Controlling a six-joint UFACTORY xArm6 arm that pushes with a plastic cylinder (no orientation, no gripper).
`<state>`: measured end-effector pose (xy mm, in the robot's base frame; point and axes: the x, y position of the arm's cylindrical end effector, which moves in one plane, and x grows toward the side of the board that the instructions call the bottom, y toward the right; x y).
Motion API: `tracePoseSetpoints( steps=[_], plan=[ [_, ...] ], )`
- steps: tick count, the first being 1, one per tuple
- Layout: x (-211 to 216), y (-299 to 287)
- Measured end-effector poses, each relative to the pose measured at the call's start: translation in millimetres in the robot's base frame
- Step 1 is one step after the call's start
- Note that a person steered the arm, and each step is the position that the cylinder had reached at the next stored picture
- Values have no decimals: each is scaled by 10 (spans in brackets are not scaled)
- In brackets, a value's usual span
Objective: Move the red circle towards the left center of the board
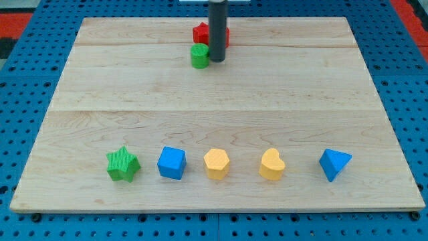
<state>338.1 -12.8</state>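
Note:
A red block [200, 33] lies near the view's top centre of the wooden board [100, 87]. The rod hides much of it, so I cannot make out its shape. A green cylinder [199, 56] sits just below it, touching or nearly touching. My tip [217, 61] is down on the board just right of the green cylinder and in front of the red block, close to both.
A row of blocks lies along the view's bottom: a green star [122, 165], a blue cube [171, 163], a yellow hexagon [217, 164], a yellow heart [272, 165] and a blue triangle [334, 164]. A blue pegboard surrounds the board.

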Motion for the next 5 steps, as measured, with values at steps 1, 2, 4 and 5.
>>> tracePoseSetpoints(
  steps=[1, 2, 4, 5],
  plan=[
    [40, -360],
    [-447, 11],
    [-324, 529],
    [-767, 1055]
  ],
)
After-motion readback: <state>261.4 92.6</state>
